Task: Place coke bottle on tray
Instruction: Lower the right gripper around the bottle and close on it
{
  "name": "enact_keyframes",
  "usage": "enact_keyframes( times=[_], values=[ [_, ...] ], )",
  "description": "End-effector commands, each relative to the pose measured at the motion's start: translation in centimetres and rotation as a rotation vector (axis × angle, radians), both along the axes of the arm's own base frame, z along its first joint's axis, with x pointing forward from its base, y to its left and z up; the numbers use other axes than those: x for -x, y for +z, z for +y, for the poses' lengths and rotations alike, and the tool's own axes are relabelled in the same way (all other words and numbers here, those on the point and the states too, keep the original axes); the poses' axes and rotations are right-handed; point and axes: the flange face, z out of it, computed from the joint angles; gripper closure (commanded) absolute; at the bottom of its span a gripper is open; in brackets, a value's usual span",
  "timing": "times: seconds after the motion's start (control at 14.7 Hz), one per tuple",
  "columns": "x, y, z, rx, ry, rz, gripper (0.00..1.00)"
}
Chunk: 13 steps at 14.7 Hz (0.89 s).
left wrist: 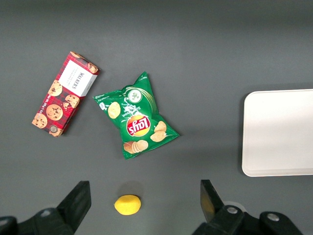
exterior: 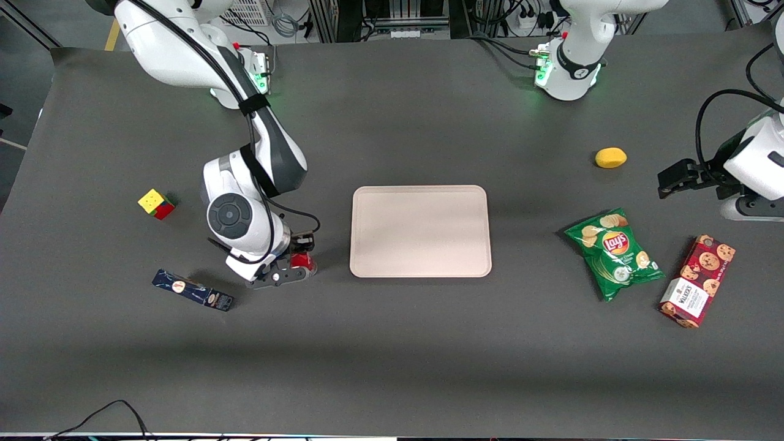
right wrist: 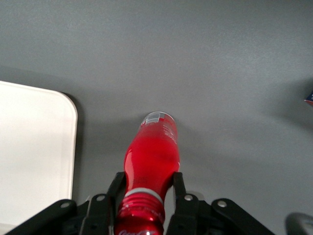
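The coke bottle point(exterior: 302, 261) is small and red, and stands beside the tray's short edge toward the working arm's end of the table. In the right wrist view the bottle point(right wrist: 152, 152) shows its red cap, red label and red base. My right gripper point(exterior: 299, 256) is over it, and in the wrist view the gripper point(right wrist: 148, 177) has both fingers against the bottle's shoulder, shut on it. The large pale pink-beige tray point(exterior: 420, 231) lies flat at the table's middle with nothing on it. It also shows in the right wrist view point(right wrist: 34, 156) and the left wrist view point(left wrist: 283, 132).
A dark blue box point(exterior: 192, 290) and a colour cube point(exterior: 156, 203) lie near the working arm. Toward the parked arm's end lie a lemon point(exterior: 610, 157), a green Lay's bag point(exterior: 614, 252) and a red cookie box point(exterior: 698, 280).
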Motion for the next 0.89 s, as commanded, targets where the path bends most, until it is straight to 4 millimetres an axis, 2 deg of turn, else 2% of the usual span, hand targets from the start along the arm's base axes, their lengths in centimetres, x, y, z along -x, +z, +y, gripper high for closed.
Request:
enact_keyframes(
  times=[0.0, 0.2, 0.41, 0.61, 0.75, 0.82],
  values=[
    [0.2, 1.2, 0.2, -0.025, 0.026, 0.002, 1.00],
    [-0.2, 3.6, 0.3, -0.033, 0.027, -0.005, 1.00],
    [-0.9, 8.5, 1.1, -0.029, 0.040, 0.033, 1.00],
    [-1.1, 12.5, 1.6, -0.029, 0.051, 0.048, 1.00],
    [-1.0, 14.4, 2.0, -0.047, 0.052, 0.059, 1.00],
    [-1.1, 14.7, 2.0, -0.054, 0.050, 0.058, 1.00]
  ],
)
